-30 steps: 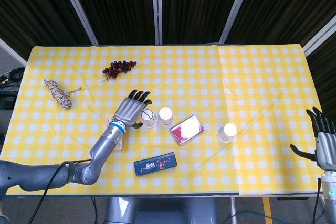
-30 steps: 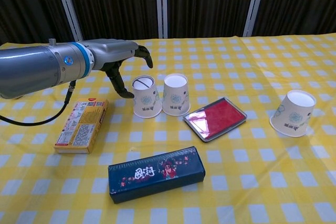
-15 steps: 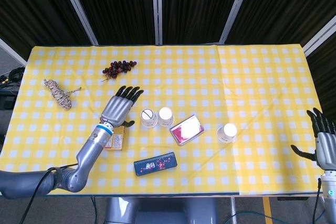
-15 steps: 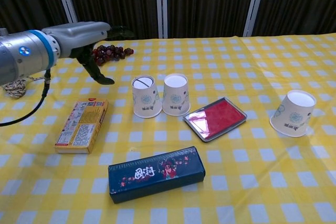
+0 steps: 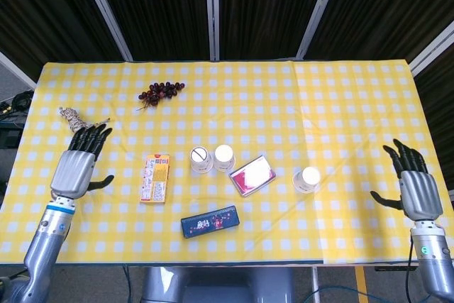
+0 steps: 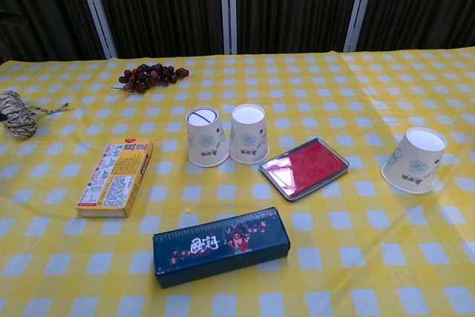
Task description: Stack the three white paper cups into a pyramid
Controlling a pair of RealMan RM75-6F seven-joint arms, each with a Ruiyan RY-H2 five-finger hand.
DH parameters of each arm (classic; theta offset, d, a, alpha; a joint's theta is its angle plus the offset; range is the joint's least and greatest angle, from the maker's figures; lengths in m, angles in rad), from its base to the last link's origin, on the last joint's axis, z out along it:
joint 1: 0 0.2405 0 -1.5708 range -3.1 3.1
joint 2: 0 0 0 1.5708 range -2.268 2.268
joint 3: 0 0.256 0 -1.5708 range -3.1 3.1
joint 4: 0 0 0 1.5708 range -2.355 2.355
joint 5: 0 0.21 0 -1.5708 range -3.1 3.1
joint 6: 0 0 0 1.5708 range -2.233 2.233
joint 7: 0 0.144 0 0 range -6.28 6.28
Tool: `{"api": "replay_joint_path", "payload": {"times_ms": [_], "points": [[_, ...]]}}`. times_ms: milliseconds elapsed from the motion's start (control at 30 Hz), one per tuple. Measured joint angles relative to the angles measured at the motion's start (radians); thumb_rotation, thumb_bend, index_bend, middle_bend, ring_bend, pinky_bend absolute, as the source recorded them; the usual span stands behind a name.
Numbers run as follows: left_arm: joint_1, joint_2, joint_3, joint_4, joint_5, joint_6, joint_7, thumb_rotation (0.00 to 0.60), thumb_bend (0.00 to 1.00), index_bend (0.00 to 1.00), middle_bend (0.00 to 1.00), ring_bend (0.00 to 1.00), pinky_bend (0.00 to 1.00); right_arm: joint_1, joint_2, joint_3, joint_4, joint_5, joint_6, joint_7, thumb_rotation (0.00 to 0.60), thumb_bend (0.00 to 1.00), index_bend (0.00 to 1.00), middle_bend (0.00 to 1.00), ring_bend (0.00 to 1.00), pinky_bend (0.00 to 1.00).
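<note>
Left robot hand (image 5: 76,161) withdrew; two white cups (image 6: 227,135) upside-down, touching.

Light fell bright and even from overhead; shadows under objects were short and soft. The cup tops (image 5: 223,152) glared white in the head view. Both pictures were sharp, the curtained background dark.

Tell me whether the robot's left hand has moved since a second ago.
Yes. The left hand has pulled back leftward in the head view, away from the pair of white paper cups, past the yellow box.
</note>
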Motion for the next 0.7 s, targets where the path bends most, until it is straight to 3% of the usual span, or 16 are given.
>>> {"api": "replay_joint_path", "payload": {"times_ms": [133,333,700], "points": [[0.043,0.050,0.018,-0.030,0.049,0.027,-0.029,0.600,0.13,0.00,0.00,0.00,0.00,0.052,0.021,0.005,-0.088,0.004,-0.074,-0.084,0.600,0.04,0.16,0.00,0.00,0.00],[0.073,0.085,0.003,-0.038,0.076,0.022,-0.082,0.600,0.13,0.00,0.00,0.00,0.00,0.162,0.016,0.026,-0.200,0.055,-0.207,-0.223,0.600,0.06,0.25,0.00,0.00,0.00],[0.109,0.116,-0.036,-0.036,0.103,-0.011,-0.133,0.600,0.13,0.00,0.00,0.00,0.00,0.323,-0.069,0.065,-0.219,0.294,-0.349,-0.403,0.600,0.12,0.26,0.00,0.00,0.00]]}}
